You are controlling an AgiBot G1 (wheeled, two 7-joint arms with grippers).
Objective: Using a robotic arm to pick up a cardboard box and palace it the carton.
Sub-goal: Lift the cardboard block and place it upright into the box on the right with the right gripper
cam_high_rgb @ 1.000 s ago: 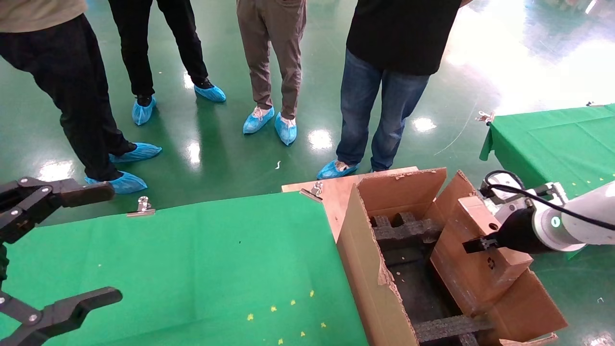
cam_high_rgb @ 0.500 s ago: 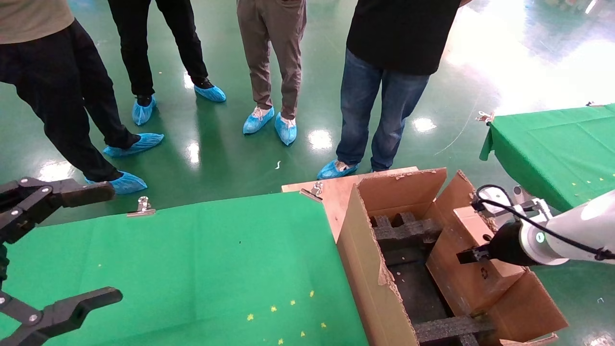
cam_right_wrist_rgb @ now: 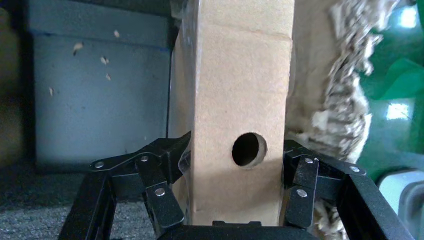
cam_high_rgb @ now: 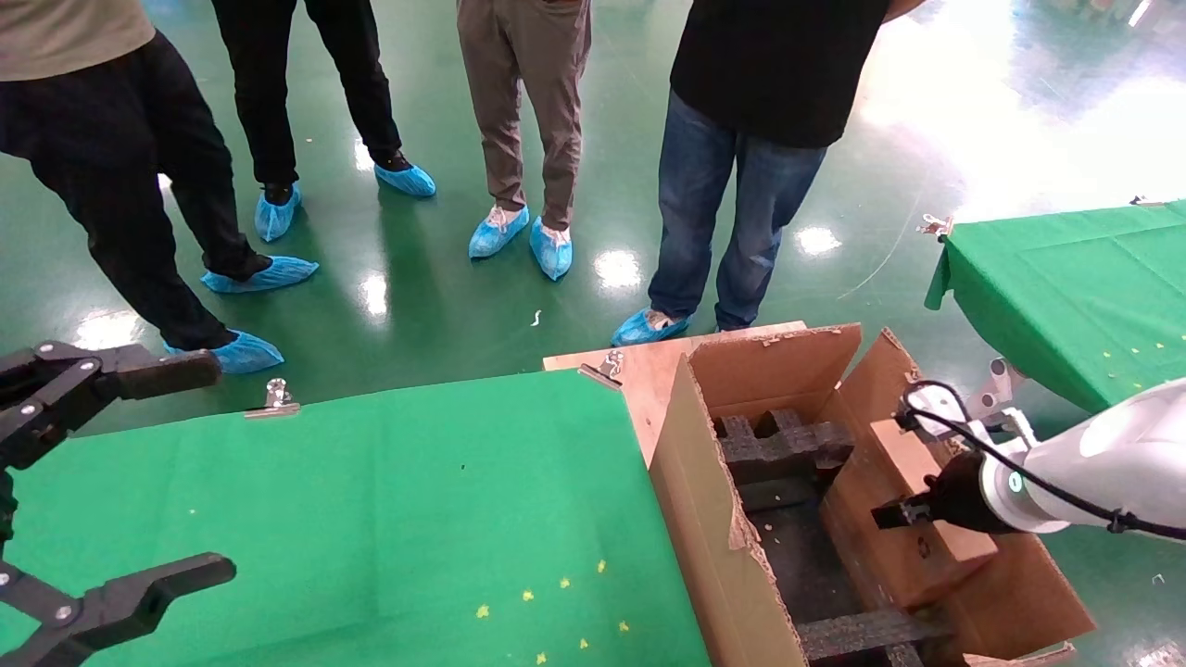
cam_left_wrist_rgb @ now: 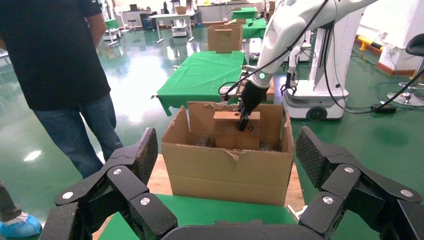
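While the right arm's black multi-link tool [cam_right_wrist_rgb: 235, 200] stays out of it no more than the wrist, it clenches the small plain brown cardboard box [cam_high_rgb: 913, 505] on its two broad sides, the round hole [cam_right_wrist_rgb: 248, 149] facing the wrist camera. That box stands tilted inside the large brown corrugated carton with torn edges [cam_high_rgb: 718, 547], its long axis running down toward the black foam inserts [cam_high_rgb: 783, 443], against the carton's right wall. Over the green-clothed desk [cam_high_rgb: 371, 500], the all-black left tool [cam_left_wrist_rgb: 225, 200] hangs spread wide, holding nothing.
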